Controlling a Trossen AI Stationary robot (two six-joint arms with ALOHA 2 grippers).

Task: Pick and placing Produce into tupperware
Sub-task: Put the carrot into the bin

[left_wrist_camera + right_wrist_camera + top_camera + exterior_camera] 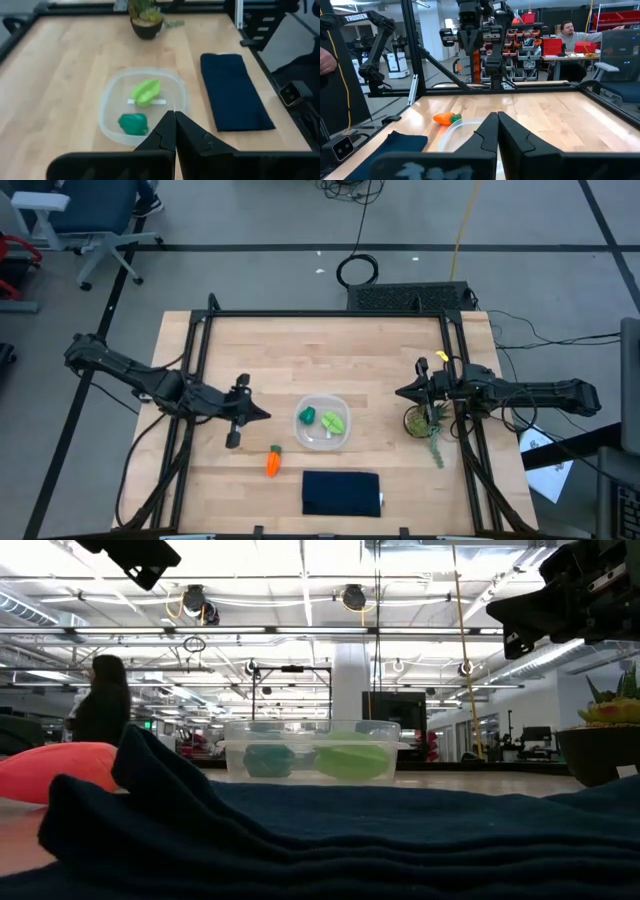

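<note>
The clear tupperware (322,438) sits mid-table and holds the dark green round piece (307,416) and the yellow-green leafy piece (334,422); both also show in the left wrist view, the dark green piece (133,123) and the leafy piece (145,91). The orange carrot (273,462) lies on the wood near the tupperware's near-left corner. My left gripper (262,415) is shut and hovers left of the tupperware (108,95). My right gripper (400,392) is shut and hovers to its right, above the table.
A dark navy folded cloth (342,493) lies at the near edge, in front of the tupperware. A spiky potted plant (425,420) stands under the right arm. Black frame rails (200,350) run along the table's sides. A person (570,32) sits beyond the table.
</note>
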